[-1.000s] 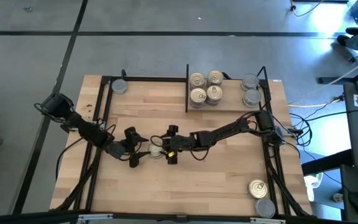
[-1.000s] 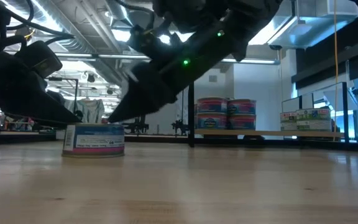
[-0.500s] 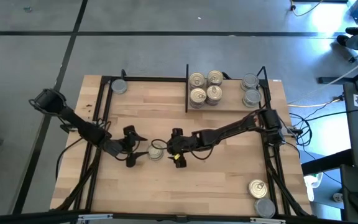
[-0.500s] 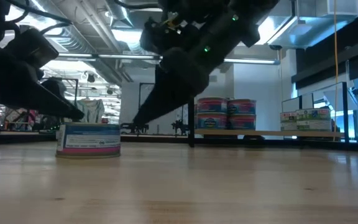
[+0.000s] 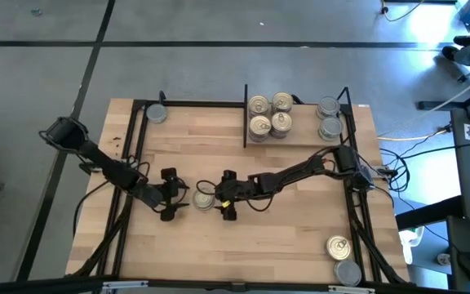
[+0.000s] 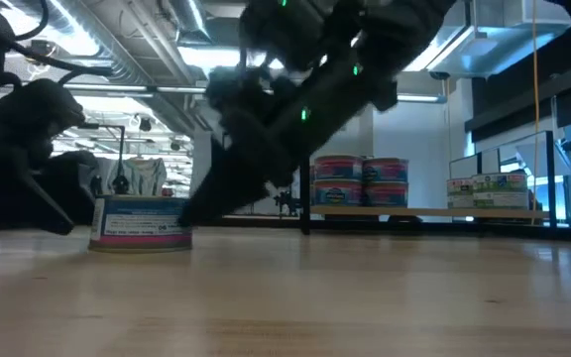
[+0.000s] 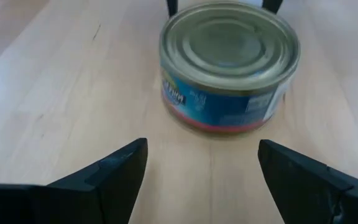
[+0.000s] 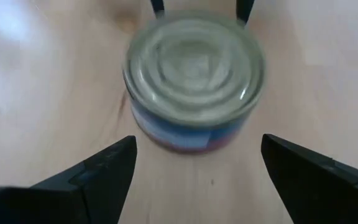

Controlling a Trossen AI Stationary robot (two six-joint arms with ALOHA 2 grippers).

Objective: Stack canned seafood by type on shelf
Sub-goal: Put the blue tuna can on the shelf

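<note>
Centrally on the tabletop [image 5: 219, 253]: one tin [image 5: 204, 198] with a blue and pink label, upright, flanked by the left gripper [image 5: 176, 197] and the right gripper [image 5: 223, 197], both with jaws spread wide, neither touching it. Shelf [image 5: 300, 140] at the far edge: four gold-lidded tins [image 5: 269, 114] beside the divider [image 5: 245, 114], two grey-lidded tins [image 5: 329, 117] near its right end. Elsewhere: a grey-lidded tin [image 5: 157, 113] at the far left; two more tins [image 5: 343, 259] at the near right corner.

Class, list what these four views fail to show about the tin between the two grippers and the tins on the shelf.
- Tin label: blurred in the right wrist view, curving out of sight in the left wrist view.
- Its lid type: too small in the high view.
- Stacked tins on the shelf: labels too small in the low view; the high view shows only lids.
</note>
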